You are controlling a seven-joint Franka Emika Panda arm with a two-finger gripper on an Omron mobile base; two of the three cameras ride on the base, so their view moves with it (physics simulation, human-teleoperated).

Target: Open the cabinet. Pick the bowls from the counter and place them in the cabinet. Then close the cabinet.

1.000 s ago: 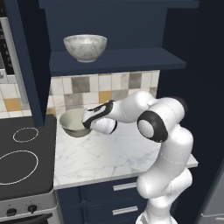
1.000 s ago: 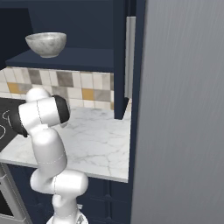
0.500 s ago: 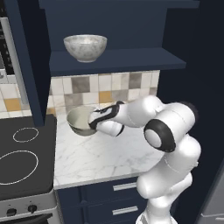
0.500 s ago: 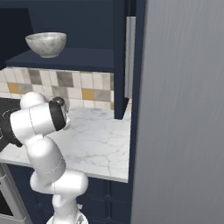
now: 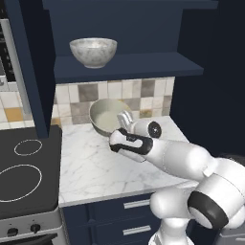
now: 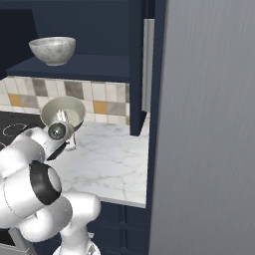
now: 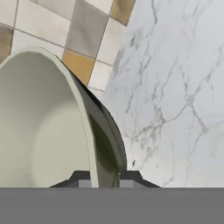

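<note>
Left base view, stovetop: black glass cooktop with white rings, at 9 o'clock of the white marble counter.
Shelf: speckled white-grey deep bowl sits in the open dark navy wall cabinet.
Held item: plain beige-grey round bowl, lifted off the counter, tilted.
Key relation: shelf lies at 12 o'clock of the bowl; free space at 3 o'clock of the speckled one.
Tool: two-finger gripper clamped on the beige bowl's rim, one finger each side of the wall.

two bowls: one speckled bowl up on the cabinet shelf, one beige bowl pinched at its rim between the two fingers. one worktop. two stove rings. two drawer handles.
</note>
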